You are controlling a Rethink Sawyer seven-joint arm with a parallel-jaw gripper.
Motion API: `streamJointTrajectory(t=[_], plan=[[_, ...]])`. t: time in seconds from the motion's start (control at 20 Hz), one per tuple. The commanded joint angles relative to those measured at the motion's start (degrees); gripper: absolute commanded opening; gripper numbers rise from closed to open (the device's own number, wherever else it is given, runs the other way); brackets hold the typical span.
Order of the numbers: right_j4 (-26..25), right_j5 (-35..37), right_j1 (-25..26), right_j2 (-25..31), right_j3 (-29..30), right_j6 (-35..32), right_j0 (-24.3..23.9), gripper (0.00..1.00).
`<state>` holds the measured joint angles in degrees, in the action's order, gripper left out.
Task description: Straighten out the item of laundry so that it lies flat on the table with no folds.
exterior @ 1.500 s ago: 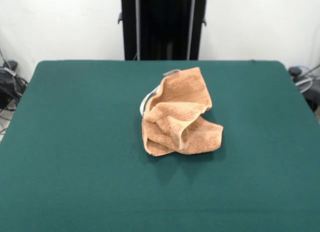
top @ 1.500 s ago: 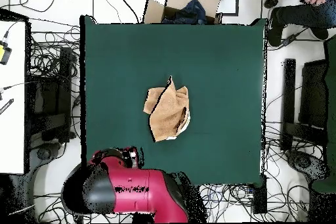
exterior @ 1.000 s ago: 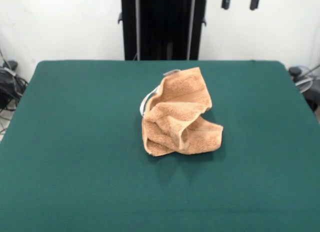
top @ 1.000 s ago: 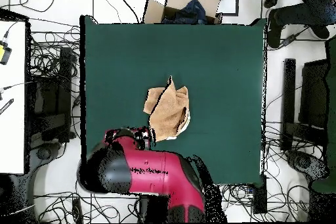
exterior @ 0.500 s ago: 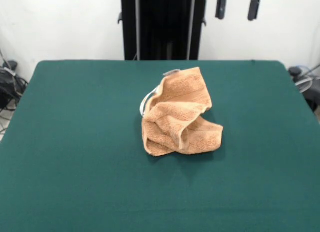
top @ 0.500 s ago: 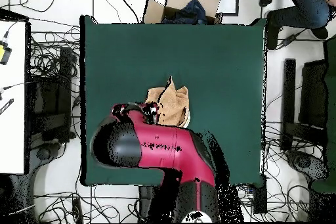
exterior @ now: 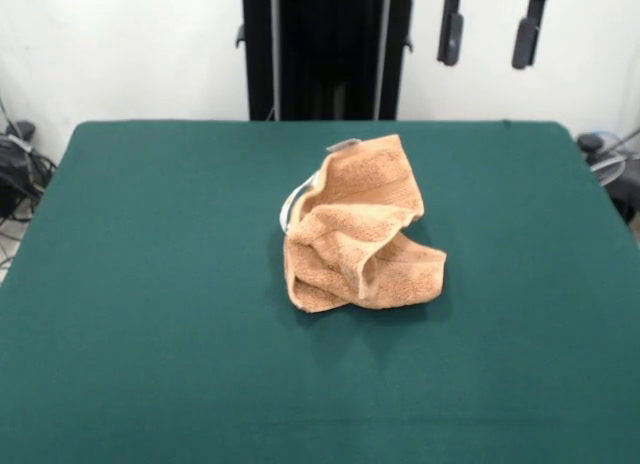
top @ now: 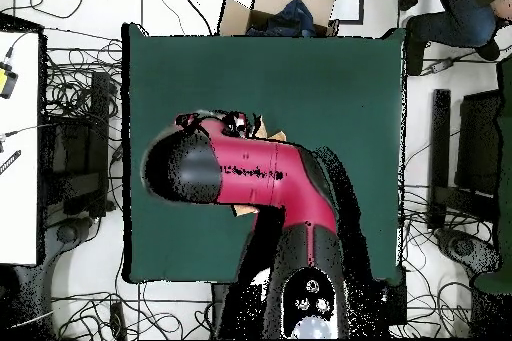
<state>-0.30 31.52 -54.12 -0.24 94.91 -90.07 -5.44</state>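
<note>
The towel (exterior: 355, 234) is seen crumpled in a heap on the green surface (exterior: 150, 284). The gripper (exterior: 490, 39) is held above it, its fingers apart.

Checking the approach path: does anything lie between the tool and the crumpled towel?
No. In the front view the open tool hangs above the towel, with only bare table and wall between them.

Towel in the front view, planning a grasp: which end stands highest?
The towel's far end, the upright flap beside the small tag; the near end lies low in rolled folds.
</note>
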Motion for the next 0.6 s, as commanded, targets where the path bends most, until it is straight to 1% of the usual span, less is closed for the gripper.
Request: streamJointTrajectory(t=[0.05, 0.2, 0.3, 0.45, 0.6], plan=[[-1.22, 14.33, 8.68, 2.59, -13.31, -5.06, -0.60, 1.00], [-1.46, 18.76, 11.83, 2.92, -20.27, -4.42, -1.09, 1.00], [-1.14, 20.26, 13.16, 2.91, -22.87, -5.09, -1.18, 1.00], [-1.49, 21.40, 14.35, 3.10, -25.12, -4.42, -1.24, 1.00], [-1.52, 21.86, 14.39, 2.94, -25.09, -4.32, -1.13, 1.00]])
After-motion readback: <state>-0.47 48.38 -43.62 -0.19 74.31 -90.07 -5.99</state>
